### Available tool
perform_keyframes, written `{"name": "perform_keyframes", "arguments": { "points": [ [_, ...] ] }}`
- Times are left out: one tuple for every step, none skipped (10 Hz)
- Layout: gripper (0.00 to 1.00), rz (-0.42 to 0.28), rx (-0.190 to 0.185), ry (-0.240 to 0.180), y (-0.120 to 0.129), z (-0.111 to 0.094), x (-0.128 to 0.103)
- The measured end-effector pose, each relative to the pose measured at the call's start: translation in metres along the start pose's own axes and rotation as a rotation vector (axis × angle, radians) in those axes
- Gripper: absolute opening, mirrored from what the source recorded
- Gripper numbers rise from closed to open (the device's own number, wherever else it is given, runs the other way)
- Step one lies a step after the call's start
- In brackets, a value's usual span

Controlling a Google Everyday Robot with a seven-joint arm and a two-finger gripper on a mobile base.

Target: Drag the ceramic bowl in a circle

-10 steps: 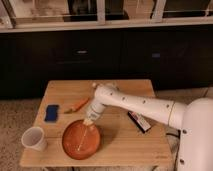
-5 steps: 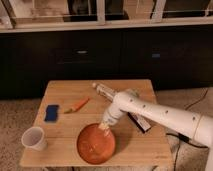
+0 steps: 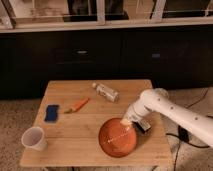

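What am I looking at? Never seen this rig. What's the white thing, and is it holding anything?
One camera looks down on a wooden table. The white thing reaching in from the picture's right is a robot arm. At its end is a two-finger gripper, shut, at the rim of an orange-brown bowl on the side nearest the arm. Whether it pinches the rim I can't tell. Also on the table: white cup, blue sponge, carrot, a bottle lying down, and a dark object half hidden by the arm.
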Motion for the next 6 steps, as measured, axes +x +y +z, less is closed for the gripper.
{"name": "perform_keyframes", "arguments": {
  "points": [
    [0.02,0.003,0.010,-0.006,-0.010,-0.007,0.003],
    [0.02,0.004,0.018,-0.013,-0.018,-0.014,0.003],
    [0.02,0.003,0.026,-0.023,-0.028,-0.019,-0.002],
    [0.02,0.000,0.028,-0.030,-0.034,-0.021,-0.009],
    [0.02,-0.005,0.029,-0.035,-0.037,-0.019,-0.019],
    [0.02,-0.010,0.028,-0.041,-0.038,-0.015,-0.033]
  ]
}}
